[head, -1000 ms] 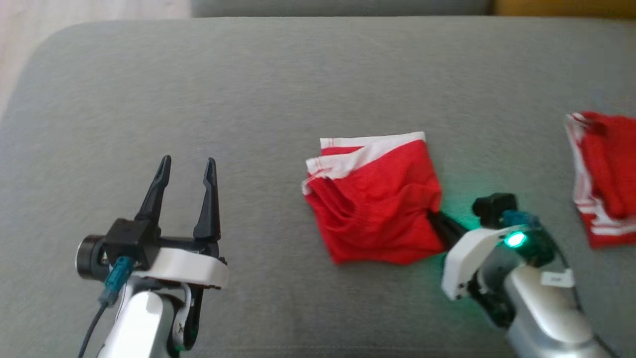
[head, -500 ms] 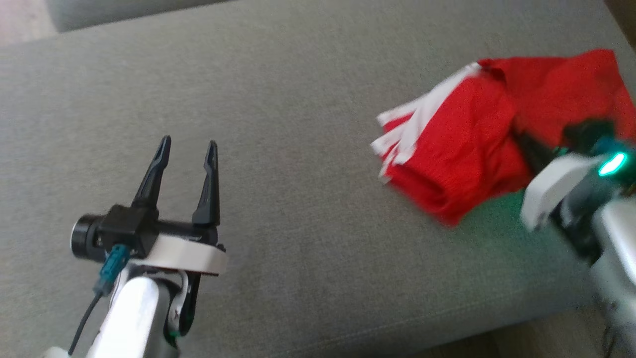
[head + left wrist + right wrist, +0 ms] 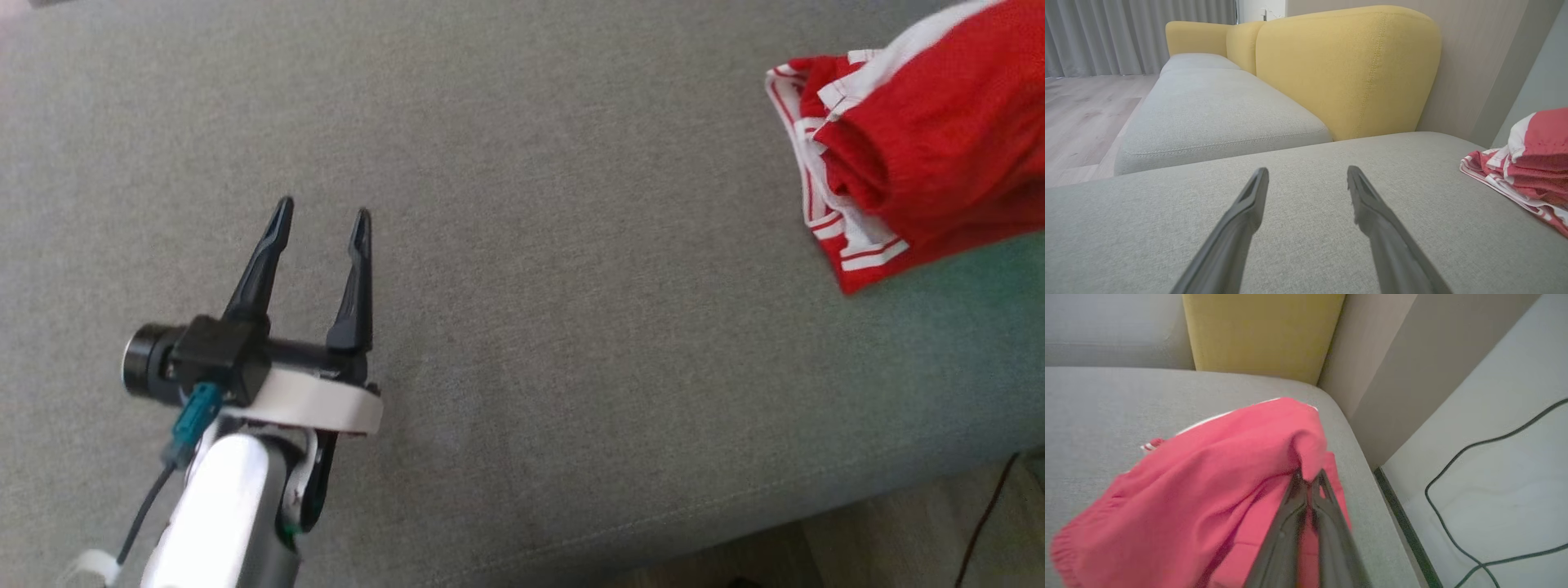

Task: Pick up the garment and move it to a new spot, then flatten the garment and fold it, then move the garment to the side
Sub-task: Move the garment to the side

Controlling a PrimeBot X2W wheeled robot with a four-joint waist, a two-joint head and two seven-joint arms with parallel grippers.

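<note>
The garment (image 3: 939, 122) is red with a white band and sits at the head view's upper right, on the grey sofa seat (image 3: 571, 245). In the right wrist view my right gripper (image 3: 1308, 477) is shut on a fold of the garment (image 3: 1208, 490), which bunches up near the seat's right end. My left gripper (image 3: 322, 211) hovers open and empty over bare cushion at the lower left, far from the cloth. The left wrist view shows its gripper (image 3: 1307, 170) spread apart, with the garment (image 3: 1539, 139) off to the right.
A second red garment with white stripes (image 3: 833, 220) lies under and beside the held one. A yellow backrest (image 3: 1347, 69) and another grey seat (image 3: 1216, 106) stand beyond. The seat's front edge (image 3: 735, 523) is near. A black cable (image 3: 1474, 490) runs over the floor to the right.
The head camera has swung. My right gripper has carried the garment rightward to the striped one and has left the head view. The left gripper stays open.
</note>
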